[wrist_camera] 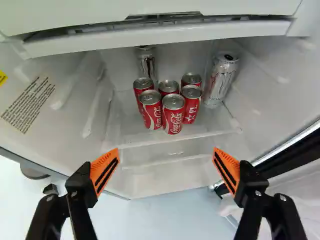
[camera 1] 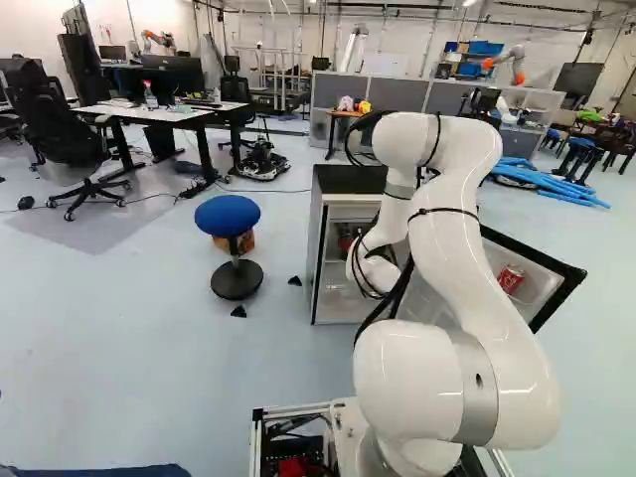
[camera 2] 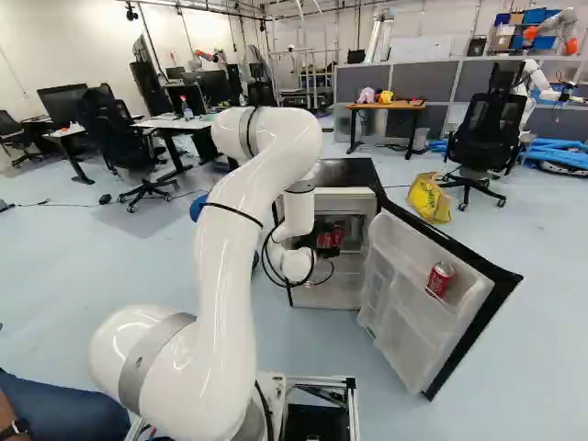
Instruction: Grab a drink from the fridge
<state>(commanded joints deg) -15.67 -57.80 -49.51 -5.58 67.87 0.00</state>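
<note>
We're pointing our gripper (camera 2: 322, 250), jaws apart, at red cans (wrist_camera: 173, 116) (fridge (camera 2: 345, 172), right base view's centre). We're perhaps reaching inside.

White arm (camera 2: 227, 248) raised and bent forward, black pincer (camera 2: 318, 246) spread wide.

From where I'm standing, the white arm (camera 1: 452, 238) blocks a good part of the fridge (camera 1: 343, 181) near the middle of the left base view, and the red inside it is too small and blurry to make out. In the wrist view, the front red cans (wrist_camera: 173, 115) cover the lower parts of the ones behind, the silver can (wrist_camera: 146, 64) at the back is partly hidden, and the yellow sticker (wrist_camera: 2, 78) gets cut off by the edge.
</note>
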